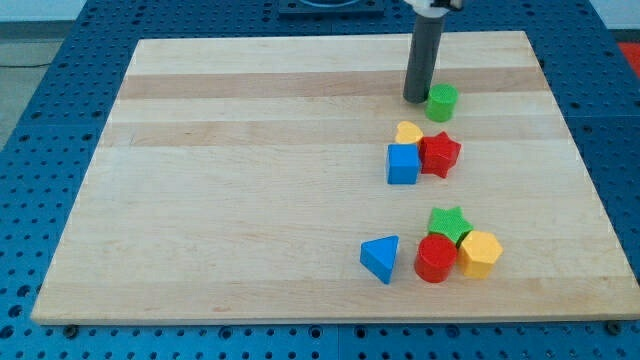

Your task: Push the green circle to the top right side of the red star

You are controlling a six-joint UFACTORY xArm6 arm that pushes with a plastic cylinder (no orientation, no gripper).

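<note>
Your end effector is a bare rod with nothing to clamp; my tip point(415, 99) touches the green circle point(442, 102) toward the surface's far edge, above the red star point(440, 154). Overpushing sends it off target.

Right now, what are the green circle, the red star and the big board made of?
Green circle: probably painted wood or plastic; smooth, even colour, no grain showing. Red star: the same solid, slightly glossy look. Board: wood, with pale planks and visible grain stripes. My tip sits just left of the green circle.
</note>
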